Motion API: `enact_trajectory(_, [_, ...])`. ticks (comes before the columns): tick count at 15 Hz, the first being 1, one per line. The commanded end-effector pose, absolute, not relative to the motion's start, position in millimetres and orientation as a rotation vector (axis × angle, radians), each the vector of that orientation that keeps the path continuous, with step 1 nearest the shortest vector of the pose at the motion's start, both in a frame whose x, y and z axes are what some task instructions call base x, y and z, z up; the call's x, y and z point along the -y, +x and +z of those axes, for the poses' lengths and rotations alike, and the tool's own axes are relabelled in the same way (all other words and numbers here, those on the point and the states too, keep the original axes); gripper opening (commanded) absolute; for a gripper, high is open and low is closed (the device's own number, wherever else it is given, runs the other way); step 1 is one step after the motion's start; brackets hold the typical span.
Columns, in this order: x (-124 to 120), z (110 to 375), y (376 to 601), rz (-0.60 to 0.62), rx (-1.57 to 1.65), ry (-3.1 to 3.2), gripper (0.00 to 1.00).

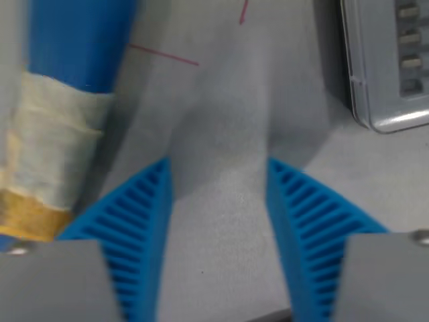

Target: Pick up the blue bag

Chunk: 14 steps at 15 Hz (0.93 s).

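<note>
My gripper [218,162] is open, and its two blue ribbed fingers [144,221] point up the picture just above a grey surface. Nothing lies between them. At the wrist view's left, a long blue object [77,40] runs from the top edge downward. Its lower part is wrapped in cream tape [53,144] with a yellow band [27,215] below. I cannot tell whether this is the blue bag. It lies beside the left finger, outside the gap.
A grey device with buttons [389,60] sits at the top of the wrist view's right. Thin red lines [164,55] are marked on the grey surface [221,221] ahead of the fingers.
</note>
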<state>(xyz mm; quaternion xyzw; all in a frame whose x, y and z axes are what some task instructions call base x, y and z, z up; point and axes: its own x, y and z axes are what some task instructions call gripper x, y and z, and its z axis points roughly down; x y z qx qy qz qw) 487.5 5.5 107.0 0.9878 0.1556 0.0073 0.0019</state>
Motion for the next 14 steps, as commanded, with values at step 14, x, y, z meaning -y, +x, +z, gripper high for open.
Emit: enact_trajectory(14, [-6, 131, 474, 0.142, -0.518, 3.108, 0.00])
